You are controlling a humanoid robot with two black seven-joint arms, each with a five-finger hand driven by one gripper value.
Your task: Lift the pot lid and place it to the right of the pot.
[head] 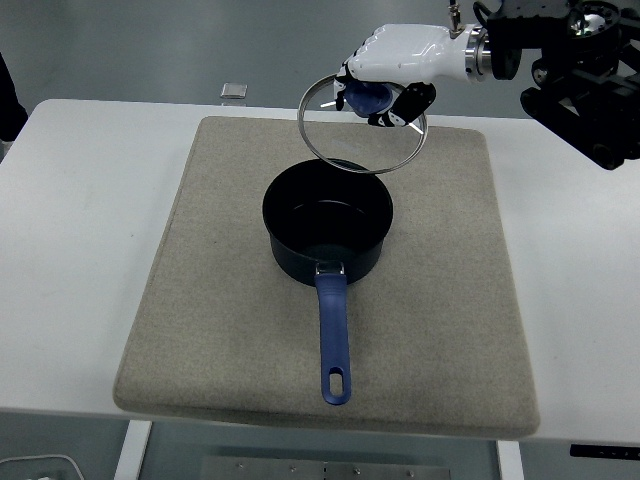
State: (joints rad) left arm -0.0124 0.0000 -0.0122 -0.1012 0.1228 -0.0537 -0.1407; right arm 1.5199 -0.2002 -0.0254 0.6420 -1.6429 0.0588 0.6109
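Observation:
A dark blue pot (327, 232) with a long blue handle (333, 340) stands uncovered in the middle of the grey mat (220, 300). Above and behind it hangs the glass lid (345, 140), tilted, clear of the pot's rim. My right hand (378, 85), white with dark fingertips, is shut on the lid's blue knob (364, 98). The black right arm (570, 70) comes in from the upper right. The left arm is out of view.
The mat covers most of the white table (80, 250). A stretch of bare mat (450, 260) lies to the right of the pot. A small grey square object (233, 90) sits at the table's far edge. A person's dark sleeve (8, 95) shows at the left edge.

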